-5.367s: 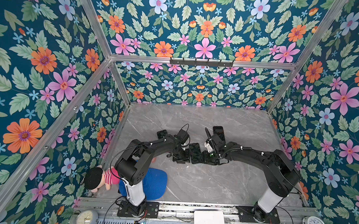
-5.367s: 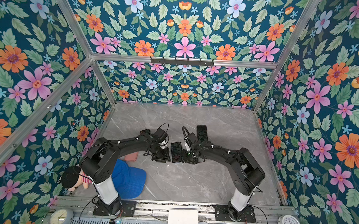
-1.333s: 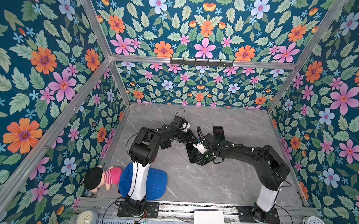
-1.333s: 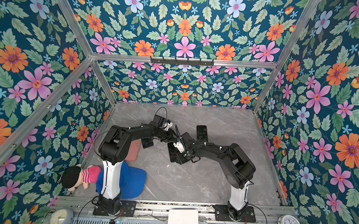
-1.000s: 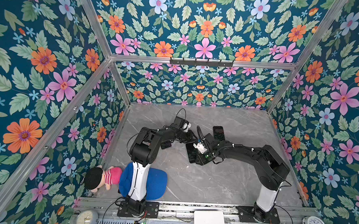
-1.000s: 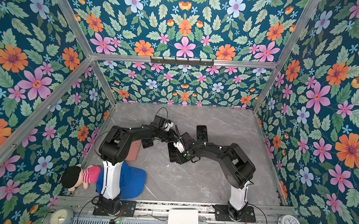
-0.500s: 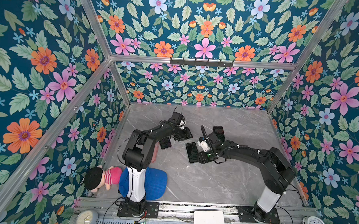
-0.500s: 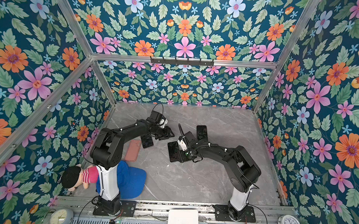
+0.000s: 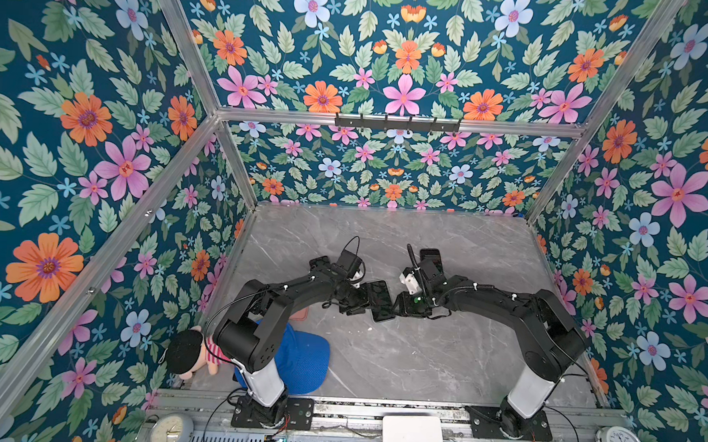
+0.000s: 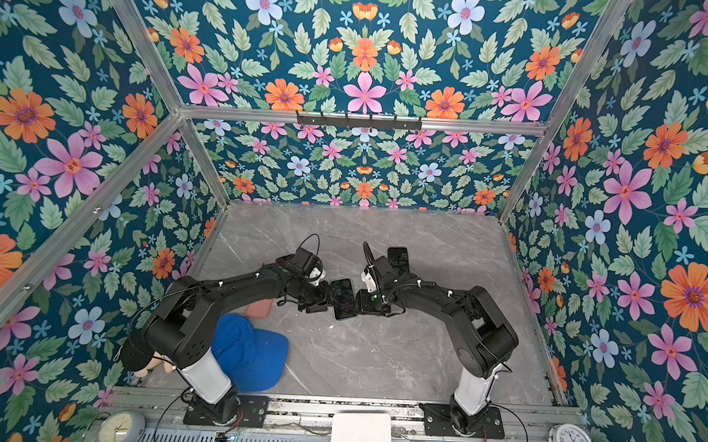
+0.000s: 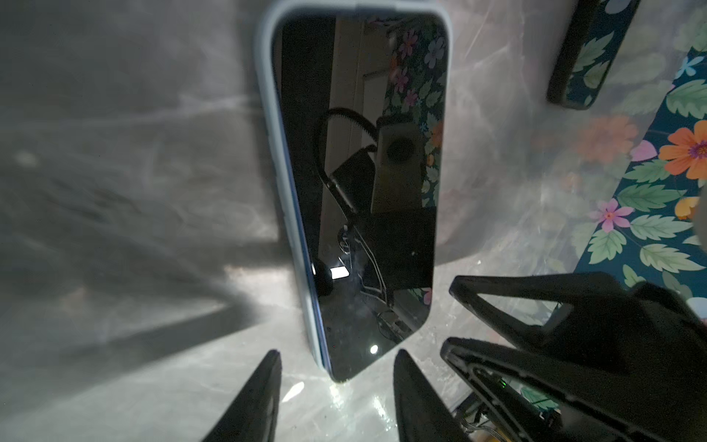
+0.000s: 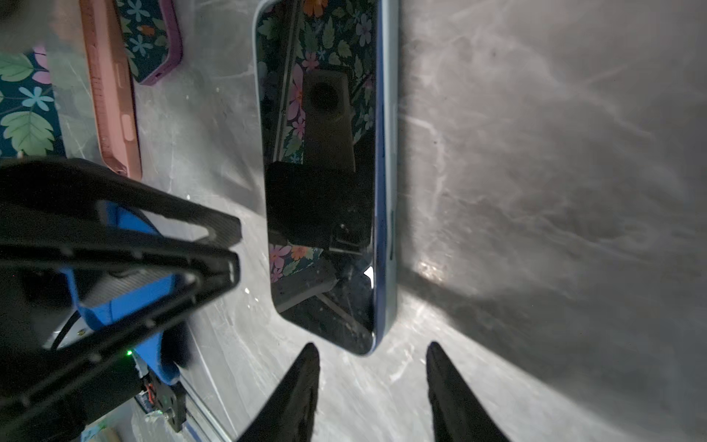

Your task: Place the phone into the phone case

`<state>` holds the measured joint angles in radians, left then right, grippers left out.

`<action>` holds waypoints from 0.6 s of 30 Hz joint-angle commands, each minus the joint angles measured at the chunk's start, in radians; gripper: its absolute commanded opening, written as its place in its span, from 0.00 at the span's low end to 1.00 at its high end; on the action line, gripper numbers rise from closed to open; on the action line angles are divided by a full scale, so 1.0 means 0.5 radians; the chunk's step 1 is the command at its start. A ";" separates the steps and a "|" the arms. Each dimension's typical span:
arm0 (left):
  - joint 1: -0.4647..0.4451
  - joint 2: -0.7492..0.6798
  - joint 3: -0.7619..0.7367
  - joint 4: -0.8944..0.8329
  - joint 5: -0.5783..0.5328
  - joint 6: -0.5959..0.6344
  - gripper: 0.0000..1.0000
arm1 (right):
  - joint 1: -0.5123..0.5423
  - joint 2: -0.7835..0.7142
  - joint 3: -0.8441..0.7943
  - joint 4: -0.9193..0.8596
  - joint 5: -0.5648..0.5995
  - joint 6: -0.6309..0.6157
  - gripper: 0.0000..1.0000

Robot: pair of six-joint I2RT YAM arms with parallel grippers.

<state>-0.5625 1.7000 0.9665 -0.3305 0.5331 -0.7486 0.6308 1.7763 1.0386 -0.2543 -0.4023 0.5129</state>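
The phone (image 9: 381, 300) (image 10: 344, 298) lies flat and screen up on the grey table in both top views. Its dark screen (image 11: 359, 191) (image 12: 321, 183) has a pale blue phone case (image 11: 267, 114) (image 12: 390, 153) round its edge. My left gripper (image 9: 362, 305) (image 10: 324, 303) (image 11: 337, 356) stands open at the phone's left end, touching nothing. My right gripper (image 9: 402, 307) (image 10: 365, 303) (image 12: 372, 344) stands open at the right end. One corner of the phone reaches just between each pair of tips, without contact.
A second dark phone (image 9: 431, 257) (image 10: 398, 255) (image 11: 581, 49) lies behind the right arm. A salmon case (image 10: 259, 307) (image 12: 113, 88) and a purple-cased phone (image 12: 153, 38) lie near the left arm. A blue cap (image 9: 299, 360) and a doll (image 9: 187, 352) sit at front left.
My left gripper has moved from just behind the phone to its left end. The right gripper has shifted slightly at the other end. The phone has not moved.
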 commanded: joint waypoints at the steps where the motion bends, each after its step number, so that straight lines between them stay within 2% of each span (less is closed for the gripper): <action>1: -0.048 -0.028 -0.030 0.070 0.050 -0.119 0.49 | -0.001 0.030 -0.010 0.091 -0.101 0.041 0.45; 11: -0.088 -0.090 -0.153 -0.012 0.022 -0.121 0.46 | -0.001 0.116 -0.061 0.206 -0.214 0.039 0.39; 18: -0.089 -0.079 -0.157 -0.046 -0.002 -0.106 0.37 | 0.022 0.145 -0.078 0.296 -0.306 0.078 0.32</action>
<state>-0.6079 1.6585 0.8829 -0.3309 0.5476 -0.8085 0.6346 1.8431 1.0000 -0.1314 -0.5240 0.5415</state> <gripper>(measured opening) 0.380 0.318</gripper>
